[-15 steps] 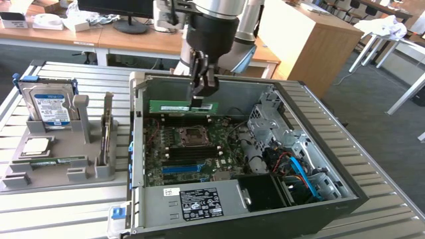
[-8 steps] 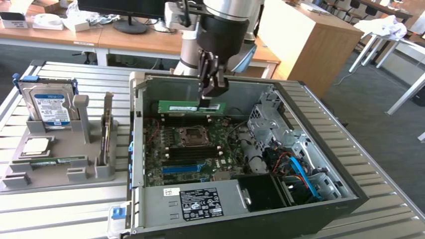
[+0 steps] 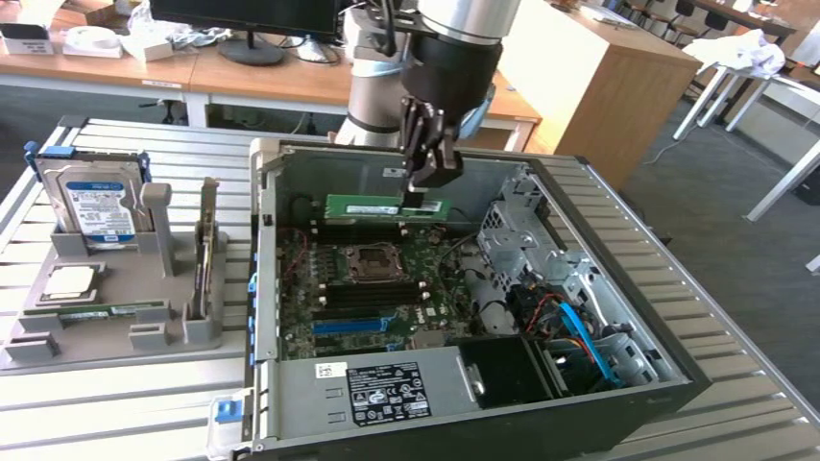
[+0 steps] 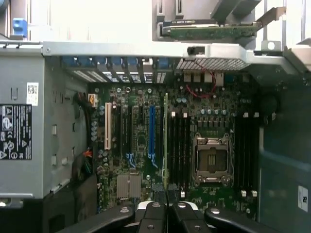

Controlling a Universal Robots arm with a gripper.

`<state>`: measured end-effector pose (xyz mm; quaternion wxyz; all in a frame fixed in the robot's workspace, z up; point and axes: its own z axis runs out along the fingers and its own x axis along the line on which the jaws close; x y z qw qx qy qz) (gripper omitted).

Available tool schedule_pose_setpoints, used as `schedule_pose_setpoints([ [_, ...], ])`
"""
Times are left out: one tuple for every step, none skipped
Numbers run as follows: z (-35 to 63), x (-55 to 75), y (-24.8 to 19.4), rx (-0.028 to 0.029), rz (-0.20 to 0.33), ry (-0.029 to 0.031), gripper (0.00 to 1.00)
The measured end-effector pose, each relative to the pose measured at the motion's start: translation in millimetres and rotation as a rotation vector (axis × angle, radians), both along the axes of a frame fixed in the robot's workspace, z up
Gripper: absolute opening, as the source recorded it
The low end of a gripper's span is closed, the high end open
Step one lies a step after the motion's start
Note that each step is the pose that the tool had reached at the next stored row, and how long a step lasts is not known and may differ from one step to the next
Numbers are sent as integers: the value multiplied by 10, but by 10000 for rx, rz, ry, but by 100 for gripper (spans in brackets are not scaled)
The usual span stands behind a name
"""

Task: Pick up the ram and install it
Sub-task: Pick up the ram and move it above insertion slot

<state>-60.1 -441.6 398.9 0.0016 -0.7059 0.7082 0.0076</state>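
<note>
My gripper (image 3: pixel 421 195) hangs inside the open computer case (image 3: pixel 263 288), shut on the ram (image 3: pixel 384 206). The ram is a long green stick held level by its upper edge, above the motherboard (image 3: pixel 384 279) near the case's back wall. In the wrist view the ram (image 4: pixel 165 141) appears edge-on as a thin green line running away from the gripper (image 4: pixel 165 206). It lies just beside the black memory slots (image 4: pixel 180 150), next to the empty processor socket (image 4: pixel 211 160). I cannot tell whether its lower edge touches a slot.
A grey fixture (image 3: pixel 109 331) on the exterior view's left holds a silver-and-blue hard drive (image 3: pixel 92 206), a square processor chip (image 3: pixel 71 280), another green stick (image 3: pixel 103 312) and an upright card (image 3: pixel 205 250). The power supply (image 3: pixel 384 389), drive cage (image 3: pixel 513 230) and blue cables (image 3: pixel 583 336) crowd the case.
</note>
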Motion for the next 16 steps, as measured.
schedule_pose_setpoints([
  [0,21,0,0,0,0,12],
  [0,41,0,0,1,0,12],
  [0,62,0,1,1,0,12],
  [0,81,0,0,1,0,12],
  [0,100,0,0,0,-1,12],
  [0,118,0,0,-1,0,12],
  [0,137,0,1,0,0,12],
  [0,156,0,1,0,-1,12],
  [0,172,0,0,1,0,12],
  [0,185,0,0,1,0,12],
  [0,193,0,1,1,0,12],
  [0,194,0,1,0,-1,12],
  [0,194,0,1,0,-1,12],
  [0,194,0,0,-1,0,12],
  [0,194,0,0,-1,-1,12],
  [0,194,0,0,-1,-1,12],
])
